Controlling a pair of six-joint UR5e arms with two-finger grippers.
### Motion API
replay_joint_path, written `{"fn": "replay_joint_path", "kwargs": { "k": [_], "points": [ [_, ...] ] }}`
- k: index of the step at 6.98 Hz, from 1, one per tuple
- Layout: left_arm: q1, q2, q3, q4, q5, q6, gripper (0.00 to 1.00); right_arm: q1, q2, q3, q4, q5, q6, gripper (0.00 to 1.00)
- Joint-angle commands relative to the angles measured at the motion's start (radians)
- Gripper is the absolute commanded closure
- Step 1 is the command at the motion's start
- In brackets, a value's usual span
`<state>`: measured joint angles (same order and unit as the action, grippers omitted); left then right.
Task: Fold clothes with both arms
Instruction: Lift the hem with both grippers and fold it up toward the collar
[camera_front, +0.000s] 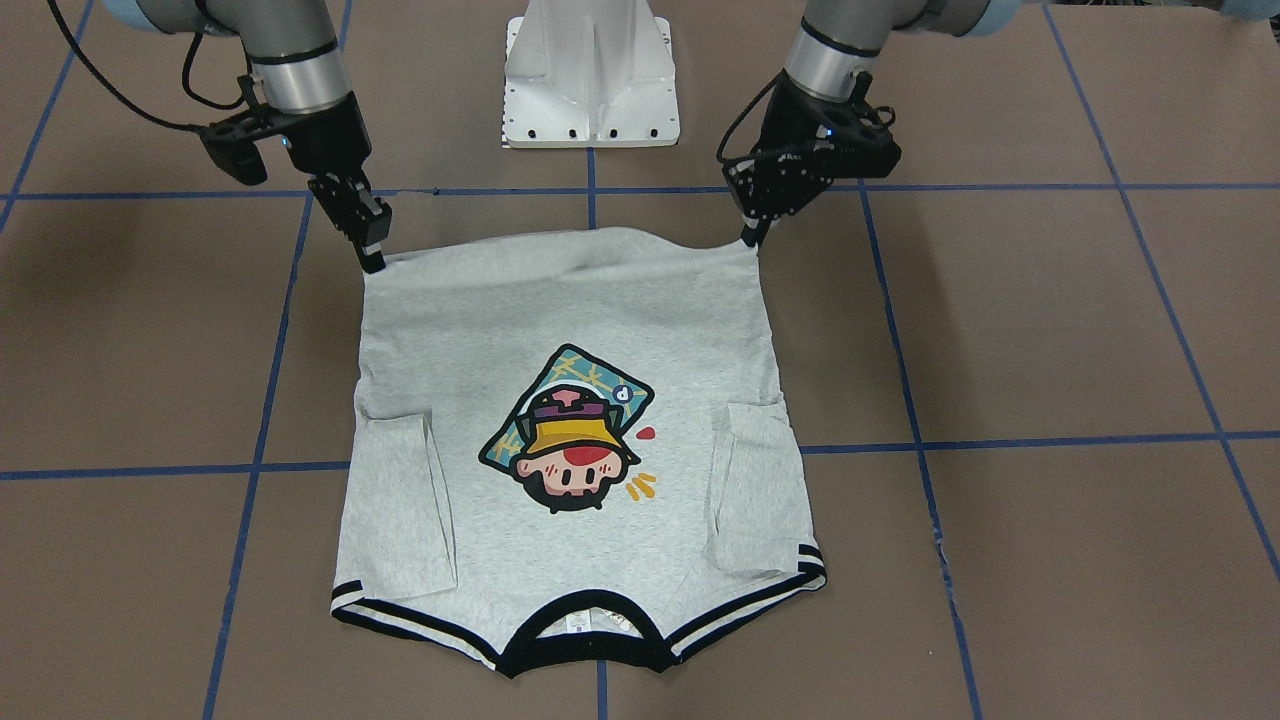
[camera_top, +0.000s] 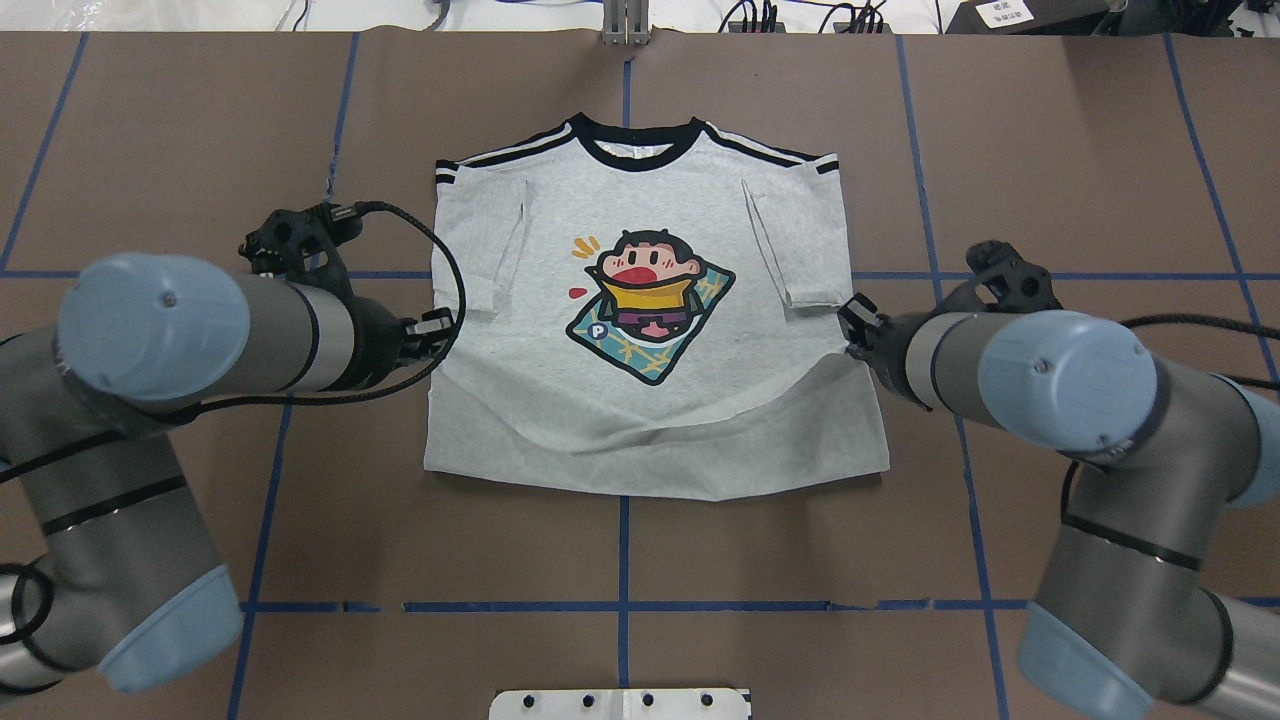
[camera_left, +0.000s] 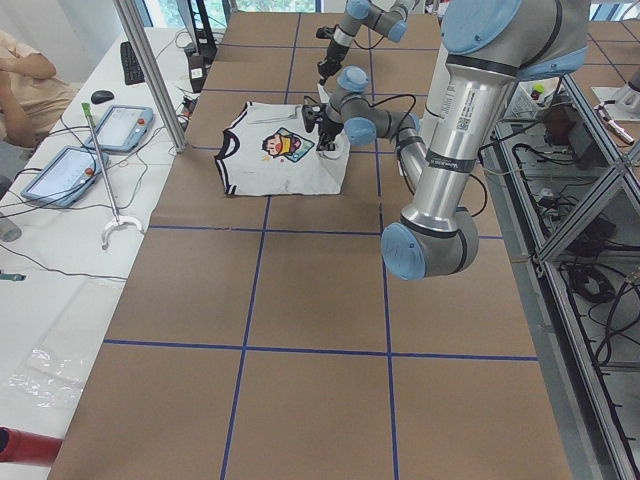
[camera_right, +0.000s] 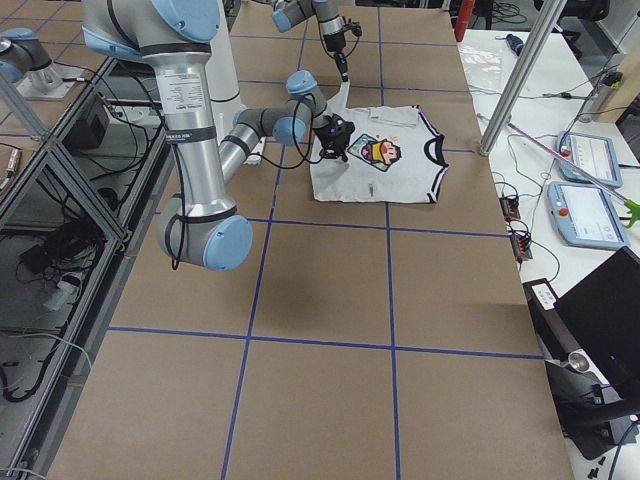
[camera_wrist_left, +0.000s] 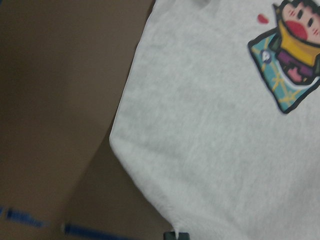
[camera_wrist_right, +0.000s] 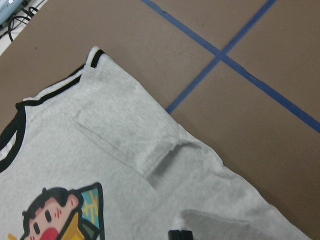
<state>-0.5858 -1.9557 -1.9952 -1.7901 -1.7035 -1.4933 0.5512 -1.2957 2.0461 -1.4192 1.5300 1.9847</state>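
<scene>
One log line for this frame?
T-shirt: face up, sleeves folded in | left gripper: pinching hem corner | right gripper: pinching hem corner

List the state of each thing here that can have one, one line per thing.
T-shirt: print side up, collar end flat on the table, hem end lifted off it.
sleeves: both folded inward over the front.
left gripper: shut on one hem corner of the T-shirt.
right gripper: shut on the other hem corner.
</scene>
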Motion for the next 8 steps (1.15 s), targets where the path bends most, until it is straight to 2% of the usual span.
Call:
{"fn": "replay_joint_path", "kwargs": {
  "k": [1, 2, 3, 4, 5, 6, 8],
  "points": [
    [-0.090, -0.066, 0.216, -0.130, 0.001, 0.083, 1.00, 0.142, 0.110, -0.166, -0.009, 0.036, -0.195, 1.00],
    [-0.103, -0.097, 0.328, -0.232, 0.002, 0.084, 1.00, 0.191, 0.157, -0.261, -0.007, 0.036, -0.248, 1.00],
    [-0.112, -0.114, 0.378, -0.270, 0.004, 0.085, 1.00, 0.225, 0.206, -0.350, -0.003, 0.036, -0.280, 1.00],
    [-0.127, -0.117, 0.391, -0.270, 0.008, 0.087, 1.00, 0.228, 0.269, -0.436, -0.001, 0.035, -0.283, 1.00],
    [-0.146, -0.117, 0.403, -0.270, 0.010, 0.099, 1.00, 0.236, 0.295, -0.524, 0.073, 0.033, -0.285, 1.00],
    [-0.153, -0.133, 0.433, -0.270, 0.012, 0.125, 1.00, 0.234, 0.303, -0.585, 0.153, 0.032, -0.280, 1.00],
    [-0.158, -0.179, 0.528, -0.314, 0.056, 0.126, 1.00, 0.233, 0.343, -0.644, 0.163, 0.033, -0.279, 1.00]
  ]
}}
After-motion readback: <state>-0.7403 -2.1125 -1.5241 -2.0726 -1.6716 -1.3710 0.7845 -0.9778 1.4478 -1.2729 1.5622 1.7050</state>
